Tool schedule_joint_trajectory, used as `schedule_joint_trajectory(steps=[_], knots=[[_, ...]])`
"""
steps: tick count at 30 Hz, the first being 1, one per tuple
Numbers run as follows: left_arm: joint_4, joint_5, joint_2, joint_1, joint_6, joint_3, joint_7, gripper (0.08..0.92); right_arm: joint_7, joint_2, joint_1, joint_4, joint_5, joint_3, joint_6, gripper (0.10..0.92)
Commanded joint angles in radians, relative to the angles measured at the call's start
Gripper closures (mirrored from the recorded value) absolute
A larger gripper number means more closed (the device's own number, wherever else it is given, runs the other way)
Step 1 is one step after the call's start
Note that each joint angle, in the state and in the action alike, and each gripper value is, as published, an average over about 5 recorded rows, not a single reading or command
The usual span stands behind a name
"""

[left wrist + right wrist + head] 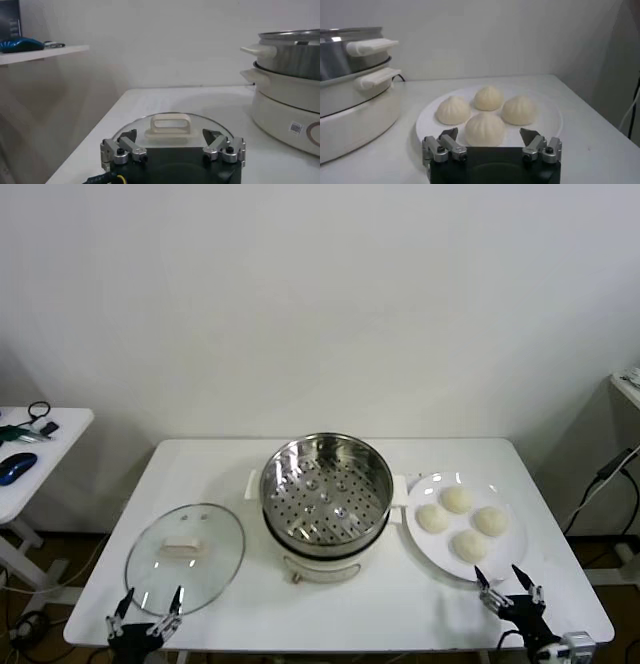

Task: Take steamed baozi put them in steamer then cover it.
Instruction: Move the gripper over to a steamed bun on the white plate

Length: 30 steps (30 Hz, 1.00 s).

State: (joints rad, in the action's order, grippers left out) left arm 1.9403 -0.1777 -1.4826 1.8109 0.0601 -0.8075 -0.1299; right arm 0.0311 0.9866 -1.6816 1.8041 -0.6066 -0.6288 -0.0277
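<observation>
Several cream-white steamed baozi [456, 499] [485, 129] lie on a white plate [421, 541] [547, 120] to the right of the steamer. The steamer [325, 494] [290, 55] [345, 55], a shiny perforated steel basket on a white pot base, stands mid-table with nothing in it. The glass cover [185, 556] with its whitish handle [170, 125] lies flat on the table to the steamer's left. My left gripper [147, 609] [169, 135] hovers open at the front edge just short of the cover. At the front right, my right gripper [510, 584] [488, 132] is open just short of the nearest bun.
The white table [400, 604] ends right under both grippers. A side table [40, 446] at the far left carries a blue mouse [15, 467] and scissors. Another surface's edge [628, 384] and a hanging cable [600, 484] are at the far right.
</observation>
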Motion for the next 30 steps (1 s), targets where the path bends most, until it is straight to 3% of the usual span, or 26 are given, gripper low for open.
schedule_joint_trajectory(steps=[1, 8, 16, 23, 30], knots=[[0.003, 0.003, 0.003, -0.001, -0.001, 0.001, -0.001, 0.177, 0.005, -0.055, 0.08, 0.059, 0.012, -0.066, 0.199, 0.203], [0.012, 0.003, 0.01, -0.001, 0.002, 0.004, -0.002, 0.177, 0.059, -0.329, 0.48, -0.055, -0.005, 0.019, 0.367, 0.203], [0.016, 0.003, 0.014, 0.003, 0.009, 0.007, -0.002, 0.177, 0.499, -0.608, 1.308, -0.428, 0.192, 0.825, 0.312, 0.203], [0.016, 0.003, 0.02, 0.011, 0.017, 0.008, -0.003, 0.177, 0.963, -0.582, 2.006, -0.65, 0.428, 1.606, 0.044, 0.203], [0.015, 0.009, 0.021, 0.021, 0.027, 0.013, -0.004, 0.177, 1.096, -0.459, 2.33, -0.754, 0.449, 2.049, -0.054, 0.203]])
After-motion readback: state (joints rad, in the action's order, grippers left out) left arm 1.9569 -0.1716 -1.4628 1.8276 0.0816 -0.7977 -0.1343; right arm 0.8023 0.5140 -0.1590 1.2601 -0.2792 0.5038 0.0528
